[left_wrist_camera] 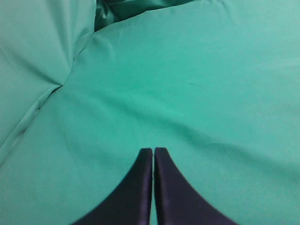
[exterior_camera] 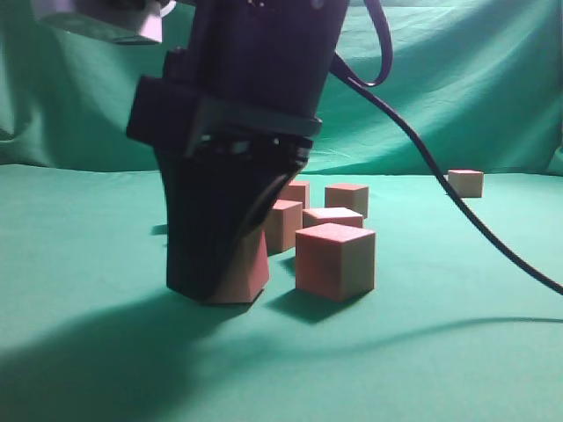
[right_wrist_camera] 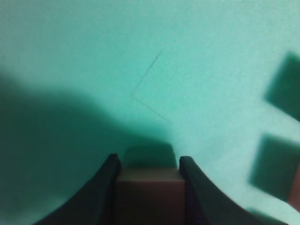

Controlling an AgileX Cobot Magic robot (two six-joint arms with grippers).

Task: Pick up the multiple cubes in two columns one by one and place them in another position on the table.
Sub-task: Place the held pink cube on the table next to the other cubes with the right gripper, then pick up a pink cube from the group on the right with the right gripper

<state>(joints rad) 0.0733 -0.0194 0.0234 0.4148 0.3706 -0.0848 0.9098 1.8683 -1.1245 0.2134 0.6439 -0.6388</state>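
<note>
In the exterior view my right gripper (exterior_camera: 215, 290) stands low at centre-left, shut on one pinkish-red cube (exterior_camera: 249, 268) whose bottom is at the table (exterior_camera: 88, 352). The right wrist view shows that cube (right_wrist_camera: 150, 197) between the fingers (right_wrist_camera: 146, 161), with its shadow just ahead. Several more cubes sit close to its right: one in front (exterior_camera: 334, 261), others behind it (exterior_camera: 332, 216) (exterior_camera: 347, 198) (exterior_camera: 283, 225). One cube (exterior_camera: 465, 182) sits alone at the far right. My left gripper (left_wrist_camera: 153, 151) is shut and empty over bare cloth.
A black cable (exterior_camera: 440, 185) hangs from the right arm past the cubes to the right edge. The wrinkled green backdrop (exterior_camera: 457, 79) rises behind the table. Cube shadows (right_wrist_camera: 276, 164) lie at the right of the right wrist view.
</note>
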